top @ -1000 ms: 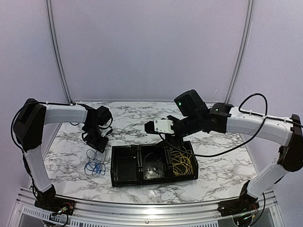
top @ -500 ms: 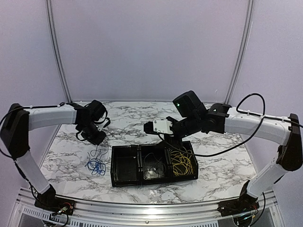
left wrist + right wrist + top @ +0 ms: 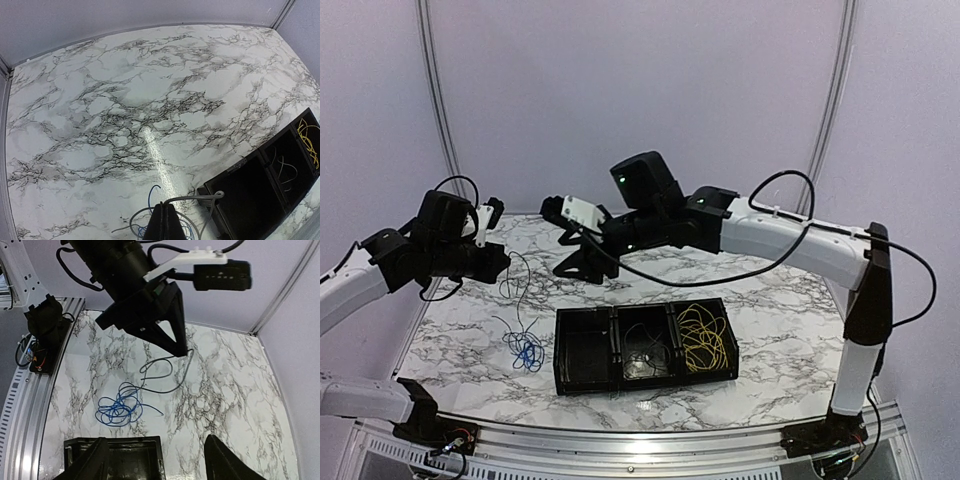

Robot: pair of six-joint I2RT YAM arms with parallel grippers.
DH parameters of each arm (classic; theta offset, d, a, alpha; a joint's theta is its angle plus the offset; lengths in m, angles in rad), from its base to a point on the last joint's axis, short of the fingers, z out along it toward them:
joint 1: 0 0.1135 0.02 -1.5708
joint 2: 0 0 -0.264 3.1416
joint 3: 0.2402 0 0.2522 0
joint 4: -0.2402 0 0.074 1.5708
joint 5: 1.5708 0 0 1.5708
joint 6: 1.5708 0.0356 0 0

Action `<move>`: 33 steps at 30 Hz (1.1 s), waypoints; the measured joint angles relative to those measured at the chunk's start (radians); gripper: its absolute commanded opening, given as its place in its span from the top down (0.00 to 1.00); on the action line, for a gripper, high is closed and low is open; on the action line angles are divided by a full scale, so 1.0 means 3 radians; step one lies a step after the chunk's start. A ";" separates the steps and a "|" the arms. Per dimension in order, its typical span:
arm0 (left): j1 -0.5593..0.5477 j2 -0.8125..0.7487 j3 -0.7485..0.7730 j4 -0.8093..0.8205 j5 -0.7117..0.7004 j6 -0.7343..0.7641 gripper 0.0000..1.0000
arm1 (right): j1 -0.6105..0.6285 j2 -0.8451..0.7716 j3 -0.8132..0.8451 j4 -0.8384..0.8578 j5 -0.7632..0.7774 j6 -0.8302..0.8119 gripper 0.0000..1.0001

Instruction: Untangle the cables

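Note:
My left gripper [image 3: 507,264] is shut on a dark grey cable [image 3: 516,292], raised above the table's left side. The cable hangs down to a blue cable [image 3: 525,351] coiled on the marble. In the left wrist view the shut gripper [image 3: 167,216] pinches the grey cable [image 3: 215,196], with the blue cable [image 3: 149,196] beneath. My right gripper [image 3: 587,270] hovers open behind the tray, nothing between its fingers. From the right wrist, the open gripper [image 3: 157,465] looks down on the left gripper [image 3: 180,350], the grey cable [image 3: 172,389] and the blue coil [image 3: 118,407]. A yellow cable [image 3: 705,345] fills the tray's right compartment.
A black three-compartment tray [image 3: 582,387] sits front centre; its middle compartment holds a thin pale cable [image 3: 642,361], its left one looks empty. The tray's corner [image 3: 115,441] lies just under the right gripper. Curved frame posts [image 3: 438,110] stand at the back.
My left gripper closed on the grey cable and lifted it up and to the left, off the blue coil. My right arm swung left from above the tray to behind it.

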 measured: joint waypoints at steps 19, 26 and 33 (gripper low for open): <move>-0.0010 -0.0594 -0.0253 0.0058 0.0144 -0.0149 1.00 | 0.0261 0.1345 0.1100 0.0351 0.0402 0.0944 0.63; -0.0014 -0.0683 -0.0306 0.0058 0.0134 -0.0188 0.68 | 0.0271 0.1457 0.1189 0.0445 0.0192 0.1026 1.00; -0.0022 -0.0926 -0.0619 0.0117 -0.0010 -0.0626 0.58 | 0.0289 0.1451 0.1297 0.0568 0.0028 0.1047 1.00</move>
